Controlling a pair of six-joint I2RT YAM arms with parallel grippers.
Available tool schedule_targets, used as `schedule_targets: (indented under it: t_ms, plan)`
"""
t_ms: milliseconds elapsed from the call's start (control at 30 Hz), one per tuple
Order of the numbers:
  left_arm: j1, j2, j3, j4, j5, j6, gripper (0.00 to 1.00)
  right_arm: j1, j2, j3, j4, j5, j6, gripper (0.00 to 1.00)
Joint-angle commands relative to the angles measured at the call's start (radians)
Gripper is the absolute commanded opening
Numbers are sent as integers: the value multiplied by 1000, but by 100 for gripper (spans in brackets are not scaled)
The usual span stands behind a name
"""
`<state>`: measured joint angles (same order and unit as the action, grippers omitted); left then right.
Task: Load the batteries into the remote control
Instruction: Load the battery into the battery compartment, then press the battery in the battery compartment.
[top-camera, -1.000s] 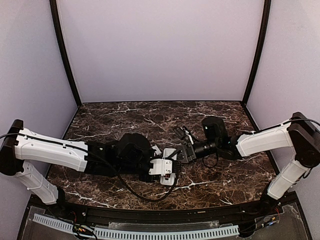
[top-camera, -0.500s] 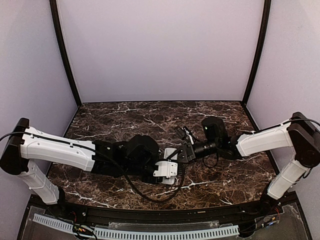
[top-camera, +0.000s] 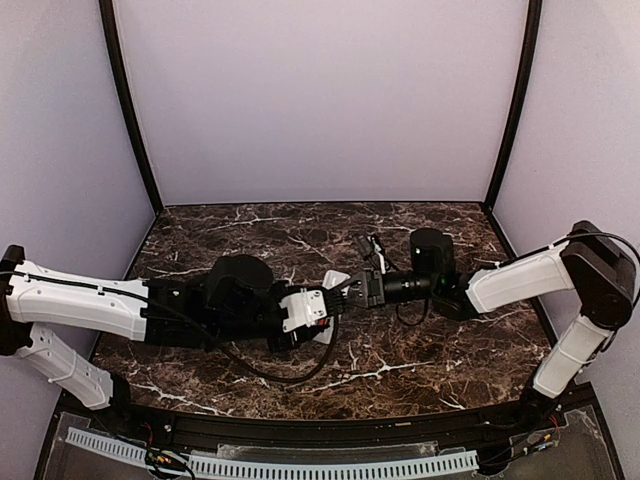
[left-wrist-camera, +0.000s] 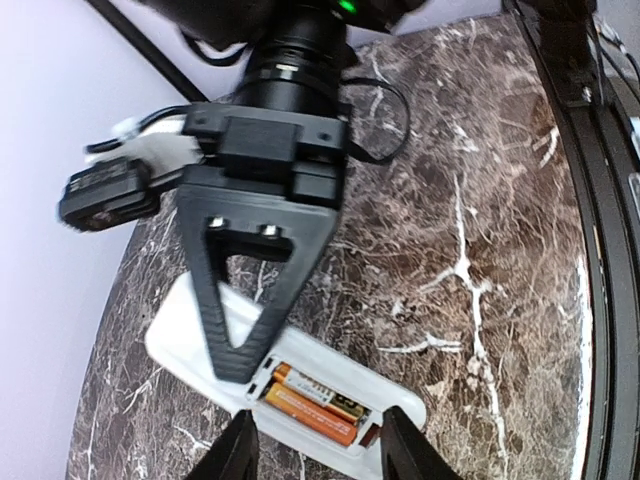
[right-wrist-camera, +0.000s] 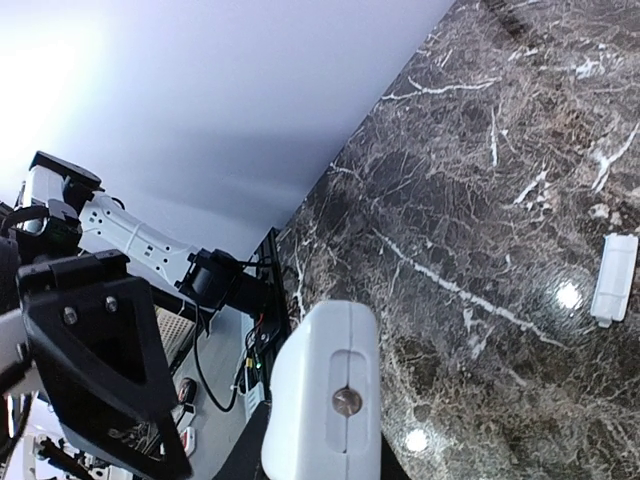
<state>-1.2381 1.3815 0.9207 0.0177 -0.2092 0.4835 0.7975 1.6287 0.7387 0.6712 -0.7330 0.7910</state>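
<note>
Marble-patterned table (top-camera: 420, 365), dark brown with white veins, boxed in by pale lavender walls (top-camera: 320, 100) and black corner posts (top-camera: 125, 100). Near the middle of that surface, white remote control (left-wrist-camera: 178, 328), back up, pinched at one end by right gripper (top-camera: 354, 290), narrow, one black finger flat across the shell. Lower centre of the left wrist view: two orange batteries (left-wrist-camera: 312, 402) side by side in the open compartment. Left gripper (left-wrist-camera: 320, 457) at the bottom edge there, fingers apart on either side of that end, gripping nothing. At the right edge of the right wrist view, small white flat piece (right-wrist-camera: 612, 280) on the marble, well apart from the remote control.
</note>
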Motion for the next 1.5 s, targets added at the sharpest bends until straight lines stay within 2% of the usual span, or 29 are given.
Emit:
schedule_targets:
  t_ms: [0, 167, 300, 433, 533, 733, 1067, 1333, 1467]
  plan:
    - [75, -91, -37, 57, 15, -188, 44, -9, 19, -62, 224, 81, 69, 0]
    - [136, -148, -85, 63, 75, -323, 49, 10, 21, -260, 533, 184, 221, 0]
    - [148, -132, -103, 67, 182, -446, 55, 43, 1, -360, 602, 229, 244, 0]
    - [152, -78, -106, 107, 342, -584, 60, 54, -65, -405, 569, 236, 205, 0]
    - [151, -23, -112, 182, 449, -660, 65, 54, -142, -360, 402, 224, 139, 0]
    - [151, 58, -90, 243, 519, -736, 68, 57, -258, -309, 230, 234, 58, 0]
    - [152, 130, -43, 270, 501, -797, 64, 69, -268, -299, 222, 233, 48, 0]
    - [157, 161, -4, 200, 419, -803, 53, 81, -271, -291, 231, 226, 45, 0]
    - [158, 191, 26, 151, 427, -779, 53, 82, -274, -291, 240, 226, 51, 0]
